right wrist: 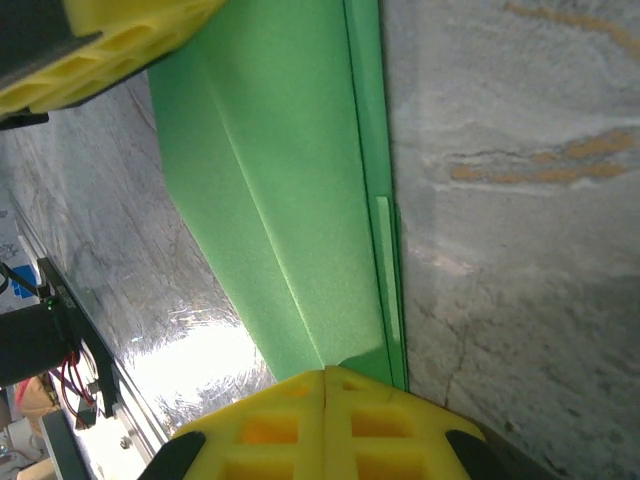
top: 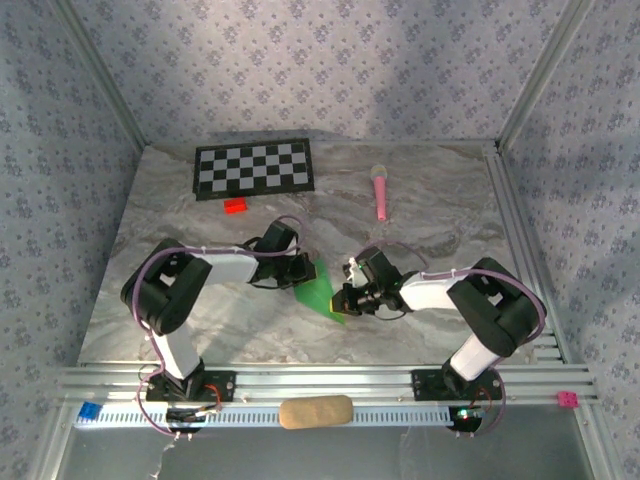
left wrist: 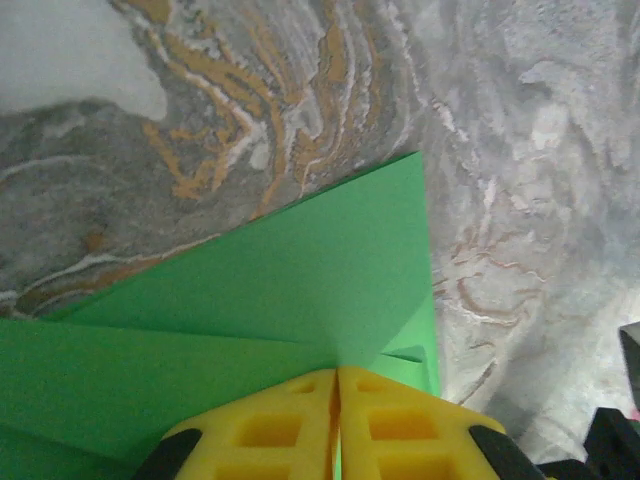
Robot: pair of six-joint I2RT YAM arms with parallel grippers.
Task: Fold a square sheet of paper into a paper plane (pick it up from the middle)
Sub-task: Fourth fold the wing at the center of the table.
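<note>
The square sheet of paper (top: 320, 288) is bright green and folded into a pointed, layered shape, held just above the marble table between both arms. My left gripper (top: 303, 270) is shut on its upper left end. In the left wrist view the yellow fingers (left wrist: 400, 425) pinch the paper (left wrist: 300, 270) where its overlapping flaps meet. My right gripper (top: 348, 297) is shut on the lower right end. In the right wrist view its fingertips (right wrist: 325, 378) clamp the paper (right wrist: 290, 200), which runs away as a long creased strip toward the left gripper's yellow finger (right wrist: 110, 50).
A black-and-white checkerboard (top: 254, 168) lies at the back left with a small red block (top: 236, 206) in front of it. A pink microphone-shaped toy (top: 381, 190) lies at the back right. A tan pad (top: 315, 411) rests on the front rail between the arm bases.
</note>
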